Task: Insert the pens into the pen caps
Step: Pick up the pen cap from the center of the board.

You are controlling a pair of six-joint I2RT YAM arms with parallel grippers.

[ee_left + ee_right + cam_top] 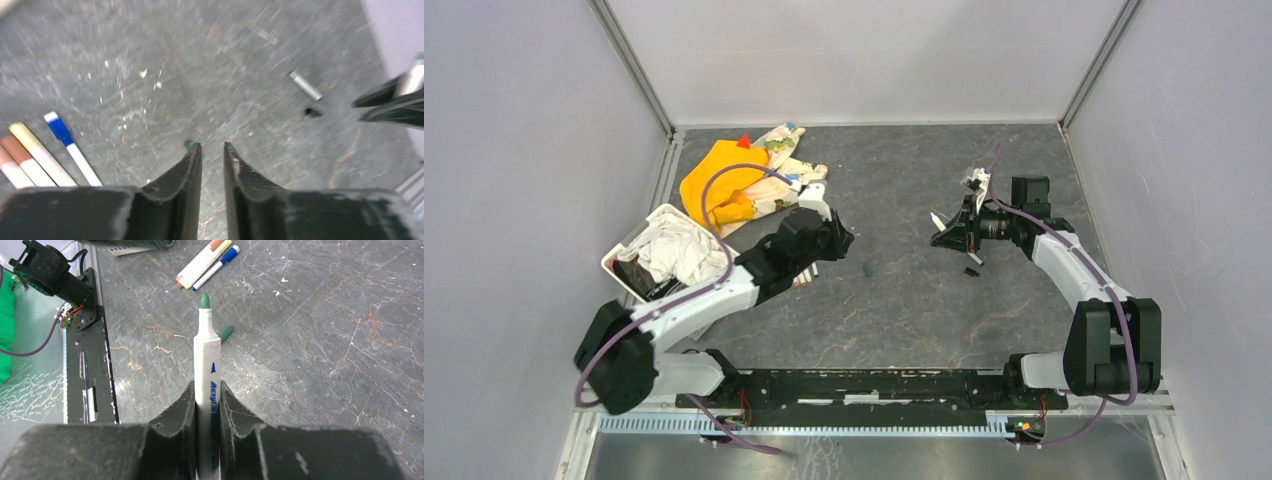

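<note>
While tight around a green-tipped pen [206, 347], right end effector [207, 386] still; left end effector [212, 148] downward, parted, empty.

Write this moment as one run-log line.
left gripper: slightly open, empty, near green cap | right gripper: shut on green-tipped pen | capping: not yet done

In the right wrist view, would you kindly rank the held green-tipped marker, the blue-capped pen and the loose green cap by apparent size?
1. green-tipped marker, though it is nearest the camera, which inflates it
2. blue-capped pen
3. green cap
</note>
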